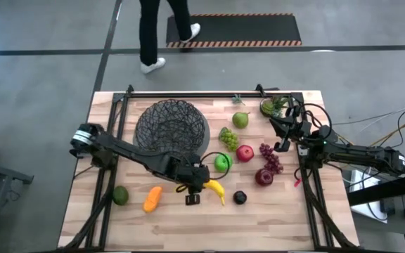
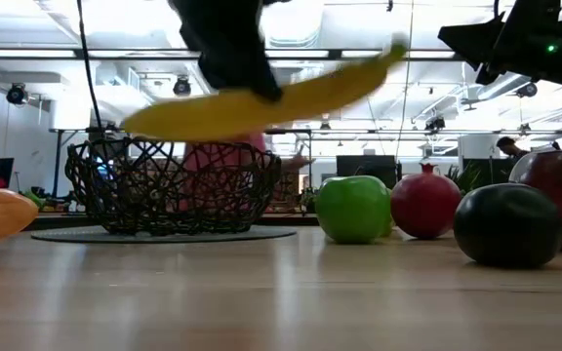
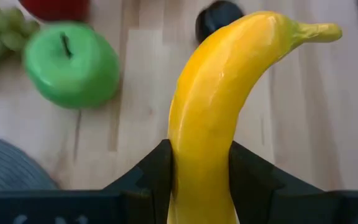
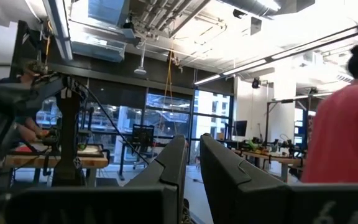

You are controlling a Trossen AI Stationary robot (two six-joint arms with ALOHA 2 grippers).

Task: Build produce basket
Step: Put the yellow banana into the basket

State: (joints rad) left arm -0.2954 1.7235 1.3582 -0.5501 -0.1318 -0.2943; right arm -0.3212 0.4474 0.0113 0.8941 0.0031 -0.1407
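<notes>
A yellow banana hangs above the table with my left gripper shut on it, just near of the black wire basket. The basket stands on a grey mat at the far left. Loose produce lies on the wood: a green apple, a red fruit, green grapes, a pear, dark red grapes, a red apple, a small black fruit, an avocado and an orange piece. My right gripper waits shut, raised at the far right. My left gripper pinches the banana's two sides between its two fingers, near the banana's middle. The fingers slant down from the table's left, and the banana runs on past them with its stem end ahead. It is lifted clear of the table and tilted, stem end higher.
A small green leafy pot stands at the far right corner beside my right arm. A person walks on the floor beyond the far edge. Bare wood lies along the table's near edge.
</notes>
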